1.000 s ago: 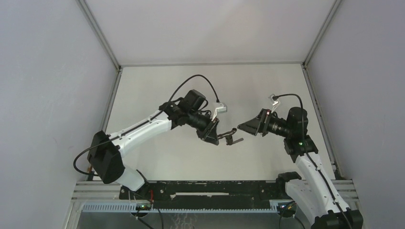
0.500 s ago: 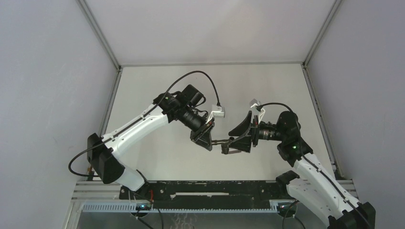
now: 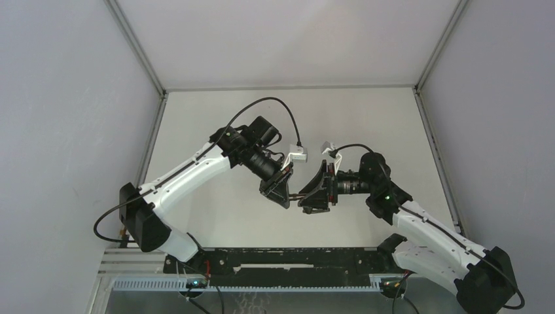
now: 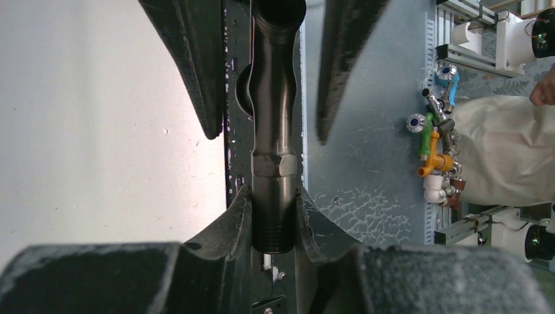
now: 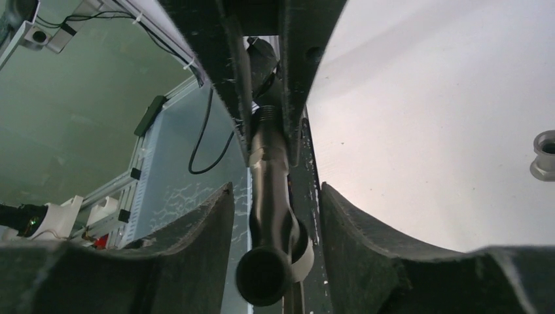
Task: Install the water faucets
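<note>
My left gripper [image 3: 283, 191] is shut on the threaded end of the faucet stem [image 3: 300, 194], a dark slim metal tap part held above the table and pointing right. In the left wrist view the stem [image 4: 273, 131] is clamped between my fingers [image 4: 235, 222]. My right gripper [image 3: 313, 196] is open, its jaws on either side of the stem's free end without touching it. In the right wrist view the stem [image 5: 269, 196] runs between my fingers [image 5: 196, 248]. The short stubby fitting [image 5: 543, 155] lies on the white table at the right edge of the right wrist view.
A black rail [image 3: 294, 258] runs along the table's near edge between the arm bases. Grey walls [image 3: 72, 131] close in the white table on the left, right and back. Beyond the near edge is a rack with coloured valves [image 4: 433, 144].
My right arm has swung left toward the left gripper, and its open jaws now straddle the stem's free end. The left gripper kept hold of the stem and rose slightly.
</note>
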Controlling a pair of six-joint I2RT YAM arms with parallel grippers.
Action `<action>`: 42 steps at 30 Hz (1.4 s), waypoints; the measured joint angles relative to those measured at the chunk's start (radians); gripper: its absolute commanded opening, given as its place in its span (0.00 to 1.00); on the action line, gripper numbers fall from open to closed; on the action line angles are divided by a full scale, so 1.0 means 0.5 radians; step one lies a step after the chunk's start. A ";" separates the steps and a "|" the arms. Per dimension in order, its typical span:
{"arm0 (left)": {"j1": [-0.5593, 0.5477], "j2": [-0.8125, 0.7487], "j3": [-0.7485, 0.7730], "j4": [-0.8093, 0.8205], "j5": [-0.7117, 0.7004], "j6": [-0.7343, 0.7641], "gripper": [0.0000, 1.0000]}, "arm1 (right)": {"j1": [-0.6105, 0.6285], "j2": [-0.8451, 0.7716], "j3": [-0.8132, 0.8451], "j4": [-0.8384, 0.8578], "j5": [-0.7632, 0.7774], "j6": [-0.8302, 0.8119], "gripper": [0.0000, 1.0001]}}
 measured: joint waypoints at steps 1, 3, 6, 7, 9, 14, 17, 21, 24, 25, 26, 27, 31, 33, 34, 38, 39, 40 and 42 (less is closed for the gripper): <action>0.000 0.000 0.000 0.000 0.007 0.003 0.00 | 0.001 0.017 -0.001 0.015 0.008 0.000 0.53; 0.000 0.000 0.000 0.000 0.011 0.003 0.00 | 0.006 0.050 -0.002 0.046 0.011 0.007 0.51; 0.000 0.000 0.000 -0.002 0.020 0.003 0.00 | 0.024 0.089 -0.002 0.082 0.007 0.009 0.45; 0.000 0.000 0.000 -0.003 0.020 0.003 0.00 | 0.034 0.097 -0.002 0.094 0.005 0.008 0.41; 0.002 0.000 0.000 -0.009 0.019 0.002 0.00 | 0.052 0.106 -0.002 0.118 -0.008 0.007 0.36; 0.003 0.000 0.000 -0.038 0.031 -0.017 0.00 | 0.068 0.108 -0.003 0.150 -0.011 -0.012 0.00; 0.003 0.001 0.001 -0.041 0.035 -0.018 0.00 | 0.069 0.109 -0.003 0.159 -0.022 -0.016 0.00; 0.003 0.005 0.018 -0.056 0.034 -0.020 0.11 | 0.072 0.108 -0.003 0.188 -0.036 -0.011 0.00; 0.002 0.005 0.029 -0.061 0.024 -0.034 0.19 | 0.072 0.101 -0.009 0.212 -0.027 -0.007 0.00; 0.002 0.005 0.029 -0.058 0.024 -0.037 0.19 | 0.072 0.089 -0.022 0.227 -0.018 -0.004 0.00; 0.002 0.005 0.029 -0.053 0.023 -0.044 0.22 | 0.072 0.076 -0.039 0.243 -0.007 0.002 0.00; 0.002 0.005 0.029 -0.044 0.021 -0.049 0.30 | 0.072 0.055 -0.060 0.258 0.005 0.009 0.00; 0.002 0.003 0.029 0.004 0.011 -0.043 0.96 | 0.071 -0.018 -0.106 0.281 0.050 0.031 0.00; 0.021 -0.005 0.031 0.024 -0.013 -0.066 1.00 | 0.063 -0.059 -0.124 0.249 0.097 0.032 0.00; 0.043 -0.019 0.030 0.037 -0.034 -0.085 1.00 | 0.051 -0.085 -0.132 0.223 0.132 0.033 0.00; 0.225 -0.229 -0.042 0.274 -0.206 -0.283 1.00 | 0.000 -0.233 -0.200 0.132 0.409 0.039 0.00; 0.296 -0.323 -0.101 0.387 -0.286 -0.371 1.00 | -0.011 -0.288 -0.231 0.100 0.527 0.046 0.00; 0.375 -0.446 -0.195 0.521 -0.399 -0.489 1.00 | -0.018 -0.345 -0.262 0.062 0.648 0.052 0.00; 0.475 -0.599 -0.333 0.716 -0.592 -0.689 1.00 | -0.021 -0.449 -0.310 -0.030 0.900 0.062 0.00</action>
